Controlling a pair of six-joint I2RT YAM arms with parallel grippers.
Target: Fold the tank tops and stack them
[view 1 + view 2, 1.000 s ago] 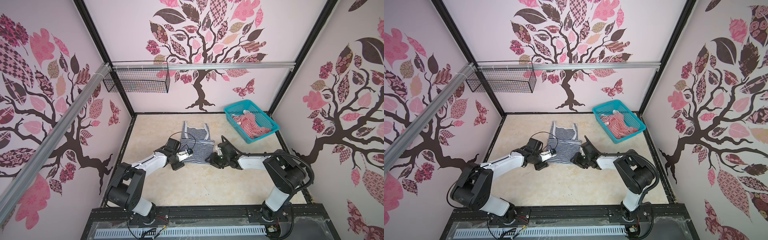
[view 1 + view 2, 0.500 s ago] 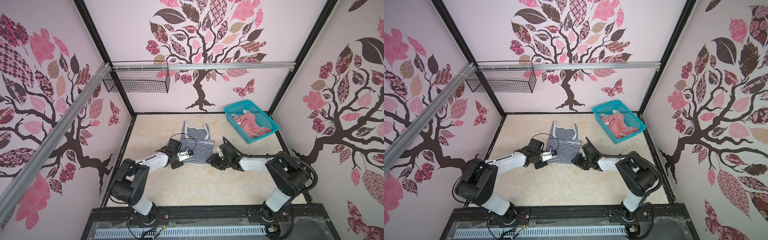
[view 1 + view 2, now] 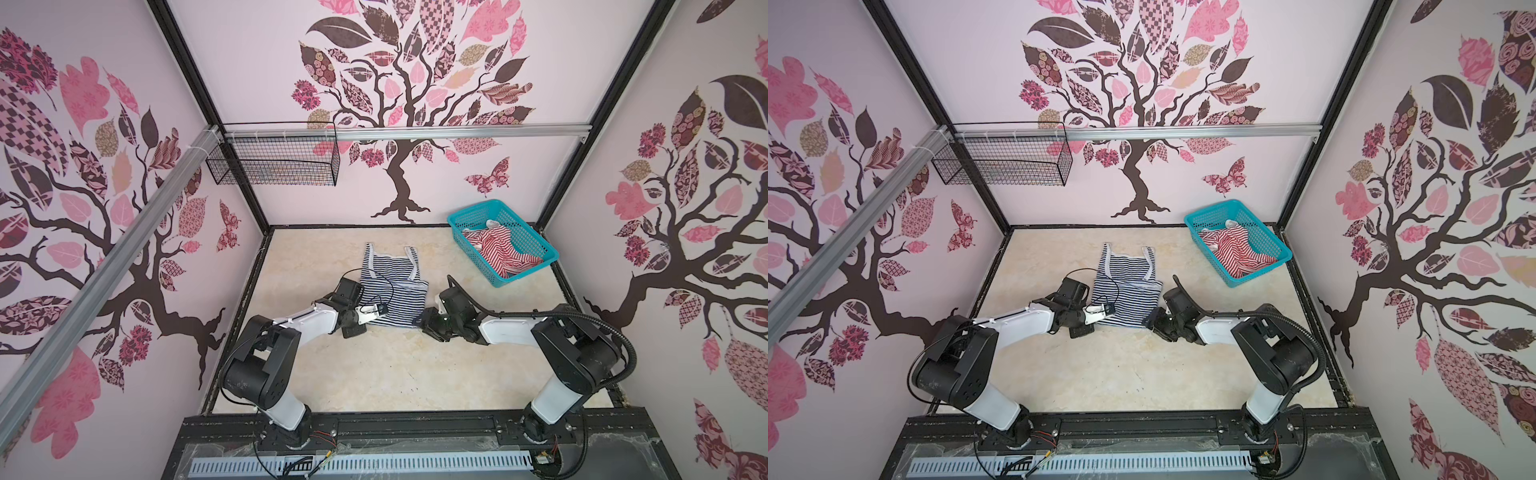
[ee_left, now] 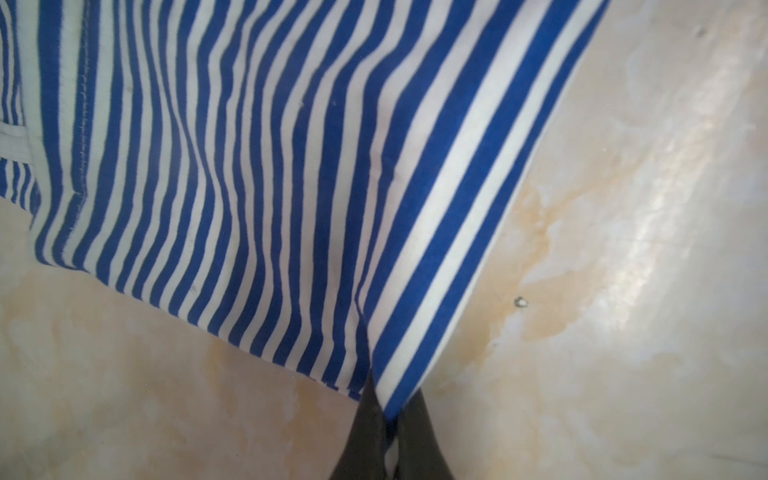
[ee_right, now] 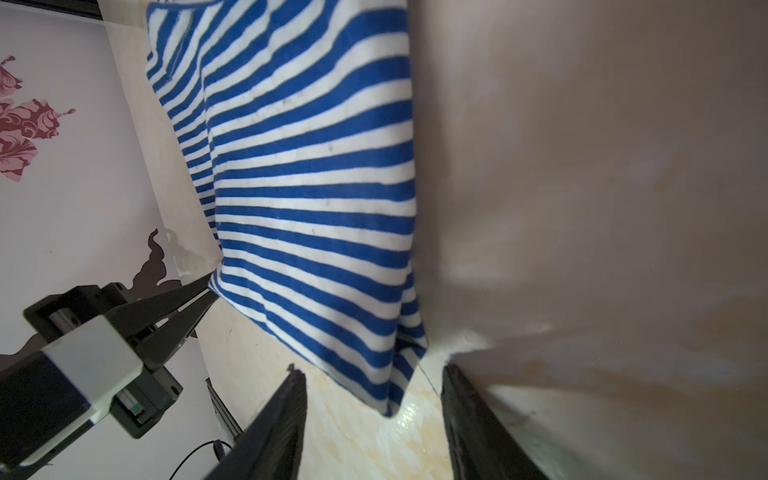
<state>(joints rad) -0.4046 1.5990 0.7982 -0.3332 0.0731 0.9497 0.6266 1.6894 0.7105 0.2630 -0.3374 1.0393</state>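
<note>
Toward the middle of the table, the left gripper pinches one hem corner of the navy top, while the right gripper, spread around the other corner, probably must close before folding.

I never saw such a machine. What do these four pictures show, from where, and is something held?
A robot's left arm and right arm each end in a gripper. Two pictures look down from above; two come from wrist cameras. On the table lies a navy-and-white tank top; a red-and-white tank top lies in the teal basket. The left gripper is shut on one hem corner of the navy one. The right gripper is open, the other corner between its jaws.
</note>
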